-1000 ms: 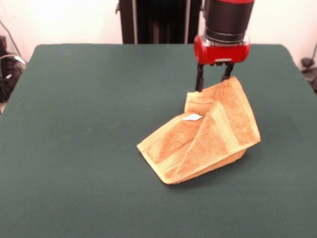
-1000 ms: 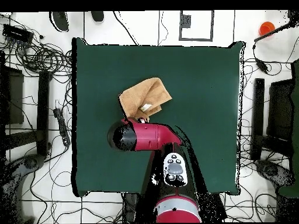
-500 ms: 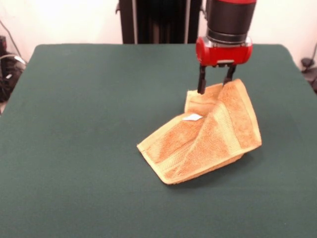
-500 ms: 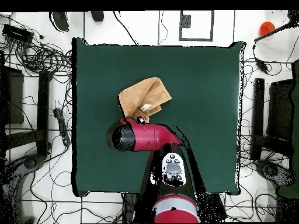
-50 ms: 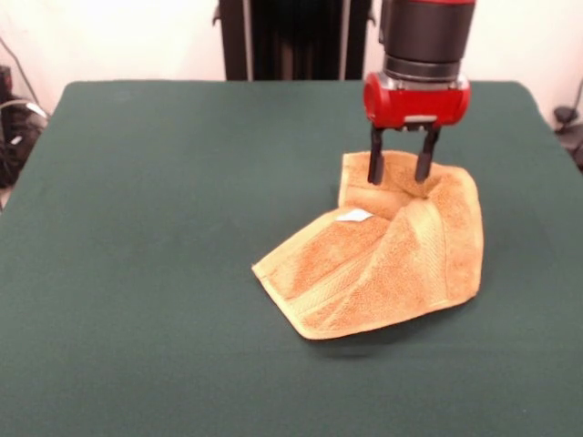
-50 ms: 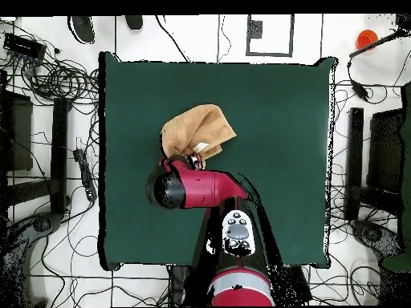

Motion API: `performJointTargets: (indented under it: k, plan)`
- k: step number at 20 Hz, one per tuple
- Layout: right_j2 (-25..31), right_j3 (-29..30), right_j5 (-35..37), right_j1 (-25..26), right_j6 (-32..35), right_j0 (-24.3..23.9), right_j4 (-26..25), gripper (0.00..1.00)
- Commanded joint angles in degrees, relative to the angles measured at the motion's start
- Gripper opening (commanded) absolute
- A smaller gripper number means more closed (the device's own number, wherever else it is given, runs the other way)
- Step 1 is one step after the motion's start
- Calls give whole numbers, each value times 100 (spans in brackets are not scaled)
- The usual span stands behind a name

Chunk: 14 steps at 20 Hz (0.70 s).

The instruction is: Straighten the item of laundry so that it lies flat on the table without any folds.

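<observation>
gripper (image 5: pixel 398 173) is down on the towel's (image 5: pixel 383 264) far edge, right of table (image 5: pixel 164 209) centre in the front view. two black fingers (image 5: pixel 374 164) stand clearly apart, tips at the cloth's top rim. a hump of towel sits between them, but can't tell whether the tips pinch it or just rest against it. jaws look wide, no firm hold visible.

towel is not flat. the far right part is raised in a ridge under the gripper and drapes down to the right. the near left part slopes to the table and ends in a corner pointing near-left. one fold line runs diagonally through the middle, with a paler border band along it. the small white tag (image 5: pixel 353 216) lies on top, just below and left of the fingers. the near edge shows doubled layers, so it's folded over on itself.

overhead: towel (image 6: pixel 197 131) lies left of table (image 6: pixel 273 104) centre, in the half away from the base. the red arm (image 6: pixel 201 188) reaches over the table and its wrist covers the towel's base-side edge. the gripper itself is hidden under the wrist there. tag (image 6: pixel 200 147) is just visible at the wrist's edge. cables and gear ring the table on the floor.
</observation>
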Motion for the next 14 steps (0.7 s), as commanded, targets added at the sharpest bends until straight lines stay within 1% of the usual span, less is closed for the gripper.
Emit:
performJointTargets:
  k: [1, 3, 9, 13, 14]
  plan:
    - [583, 522, -399, 270, 1243, 103, 118, 100]
    - [570, 514, -301, 302, 1200, 107, 142, 100]
    - [507, 519, -305, 339, 1153, 172, 125, 100]
    - [450, 468, -126, 364, 1106, 215, 147, 100]
    - [447, 430, 38, 369, 1062, 223, 165, 100]
